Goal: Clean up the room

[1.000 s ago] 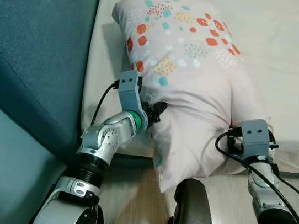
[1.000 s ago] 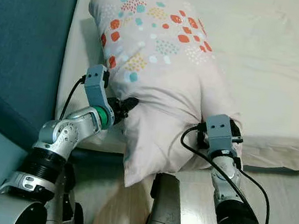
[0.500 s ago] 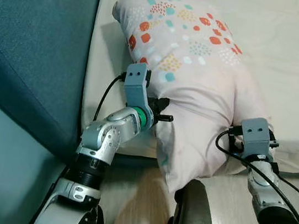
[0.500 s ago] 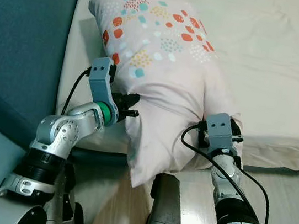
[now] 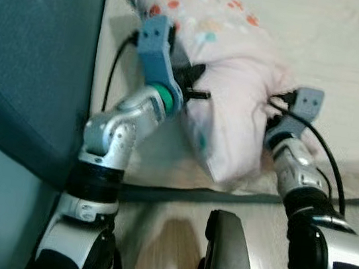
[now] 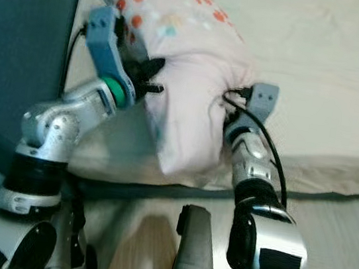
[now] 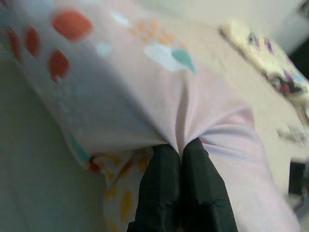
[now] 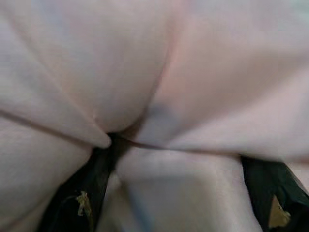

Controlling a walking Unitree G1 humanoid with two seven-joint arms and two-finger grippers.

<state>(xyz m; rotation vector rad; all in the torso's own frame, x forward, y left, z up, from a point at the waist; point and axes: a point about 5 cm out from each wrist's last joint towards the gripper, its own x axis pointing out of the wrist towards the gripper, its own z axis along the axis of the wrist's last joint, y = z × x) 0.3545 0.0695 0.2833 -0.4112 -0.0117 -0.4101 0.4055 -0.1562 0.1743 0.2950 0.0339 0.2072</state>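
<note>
currently the pillow [image 5: 228,94] lies on the bed [image 5: 351,58], long axis running away from the robot; left gripper [image 7: 179,153] fingers pressed together pinching its near-left fabric, right gripper [image 8: 145,145] fingers spread around its near-right side

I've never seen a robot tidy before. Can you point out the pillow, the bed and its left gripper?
pillow [image 5: 238,96], left eye view, its pink side.
bed [image 6: 321,81], right eye view, bare sheet.
left gripper [image 7: 181,154], left wrist view, between the fingertips.
</note>
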